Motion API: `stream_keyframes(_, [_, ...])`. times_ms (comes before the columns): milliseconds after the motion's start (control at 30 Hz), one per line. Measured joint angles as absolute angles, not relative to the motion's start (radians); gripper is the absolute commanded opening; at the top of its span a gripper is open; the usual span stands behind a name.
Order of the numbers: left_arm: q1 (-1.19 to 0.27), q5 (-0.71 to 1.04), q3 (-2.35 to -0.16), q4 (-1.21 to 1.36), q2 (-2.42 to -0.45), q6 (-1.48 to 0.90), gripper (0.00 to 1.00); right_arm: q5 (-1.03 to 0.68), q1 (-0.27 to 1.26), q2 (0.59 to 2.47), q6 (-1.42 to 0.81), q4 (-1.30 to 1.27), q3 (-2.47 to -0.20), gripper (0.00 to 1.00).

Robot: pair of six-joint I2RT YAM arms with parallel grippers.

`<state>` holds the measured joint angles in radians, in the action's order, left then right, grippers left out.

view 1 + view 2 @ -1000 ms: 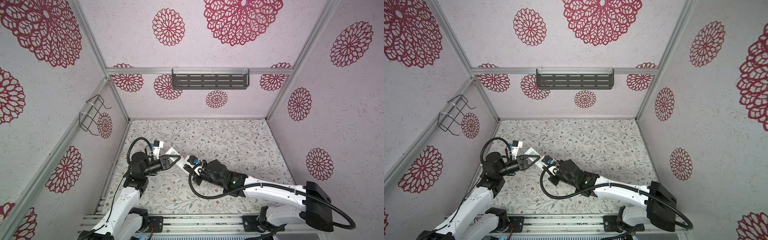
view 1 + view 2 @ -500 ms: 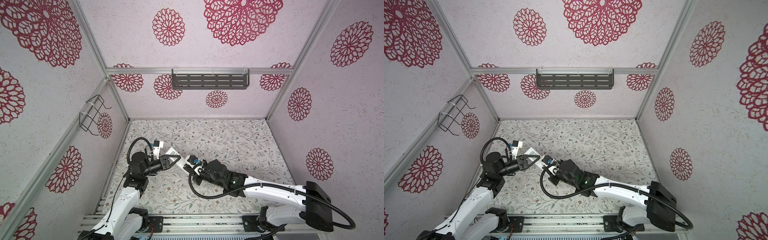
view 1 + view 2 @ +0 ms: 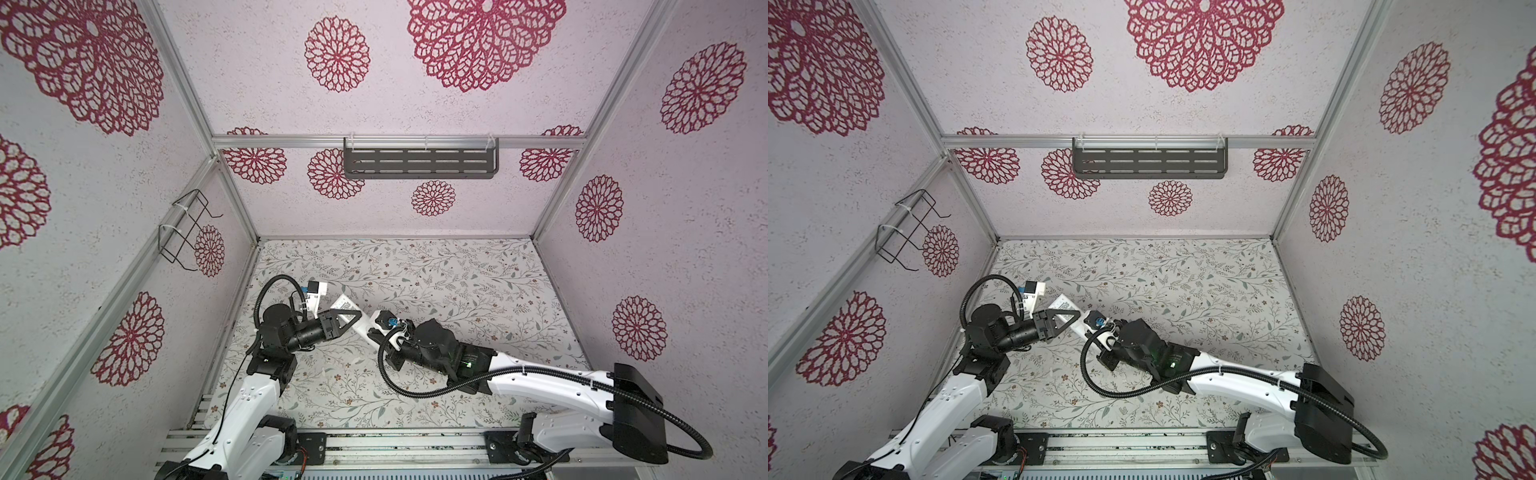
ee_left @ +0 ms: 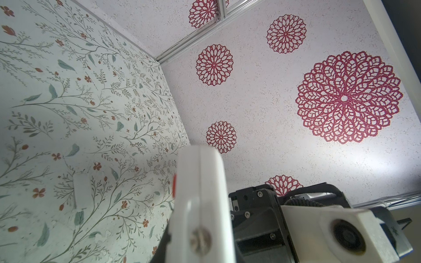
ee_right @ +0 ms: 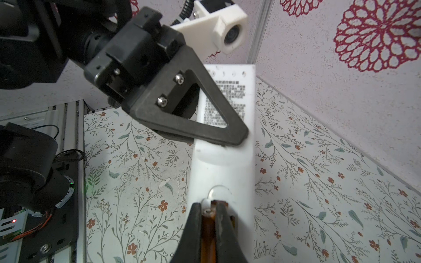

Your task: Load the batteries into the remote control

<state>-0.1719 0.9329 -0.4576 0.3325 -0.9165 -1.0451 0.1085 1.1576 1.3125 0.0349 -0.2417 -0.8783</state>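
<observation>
The remote control is a long white bar held off the table with its plain back and a printed label facing up; it also shows in both top views. My left gripper is shut on it across the middle. My right gripper is shut on an orange battery. The battery's pale end touches the remote's near end by a round recess. A dark orange sliver shows beside one finger; I cannot tell what it is.
A small white flat piece lies on the floral table under the remote. The left wall is close behind the left arm. A grey shelf and a wire rack hang on the walls, well above.
</observation>
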Motion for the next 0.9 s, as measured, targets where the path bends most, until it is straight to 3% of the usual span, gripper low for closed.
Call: stream_keyframes(900, [-0.171,0.883,-0.452,0.268,-0.917,-1.019,0.0,0.142,1.16,1.369,0.026,-0.194,-0.895,0.0])
